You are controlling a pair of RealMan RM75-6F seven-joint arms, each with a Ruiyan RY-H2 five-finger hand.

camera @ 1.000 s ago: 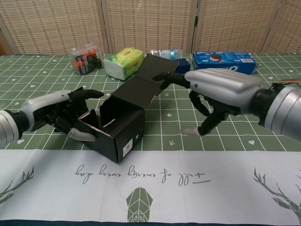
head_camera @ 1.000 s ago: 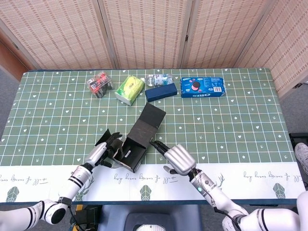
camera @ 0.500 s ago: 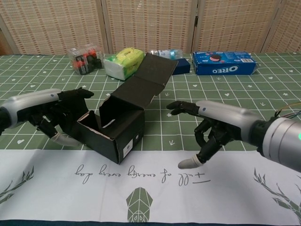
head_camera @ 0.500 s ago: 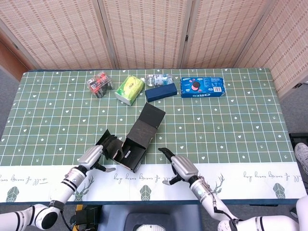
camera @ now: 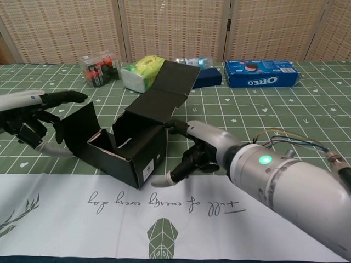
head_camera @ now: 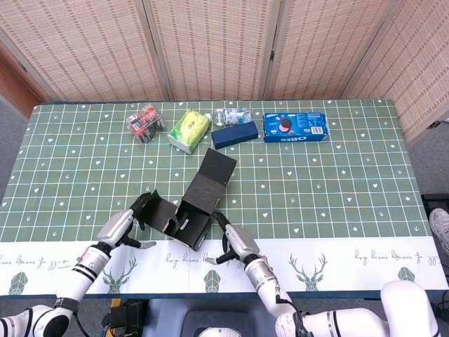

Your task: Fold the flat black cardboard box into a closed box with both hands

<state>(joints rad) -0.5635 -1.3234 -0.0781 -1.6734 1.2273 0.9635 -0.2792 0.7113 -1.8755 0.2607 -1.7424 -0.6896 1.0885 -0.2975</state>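
Right hand sits at the near front of the table, just right of the black cardboard box; fingers curled loosely with one extended toward the box's near corner, holding nothing; cannot tell whether a fingertip actually touches the wall; in the head view the same hand lies at the white band of the tablecloth, palm down; left hand is at the box's left, fingers spread and apart, gripping nothing; in the head view it is just beside the open side flap, contact unclear; the box stands near the front edge, centre-left; half assembled, open end toward the left hand with a flap swung out; lid panel raised and tilted away toward the far side; long axis runs diagonally, near-left to far-right; small white label on its near face; further back, well apart from the box, a row along the far edge: clear pack of batteries at left, then yellow-green tissue pack, dark blue box with a plastic bottle behind it, blue Oreo package at right; woven folding screen behind the table.
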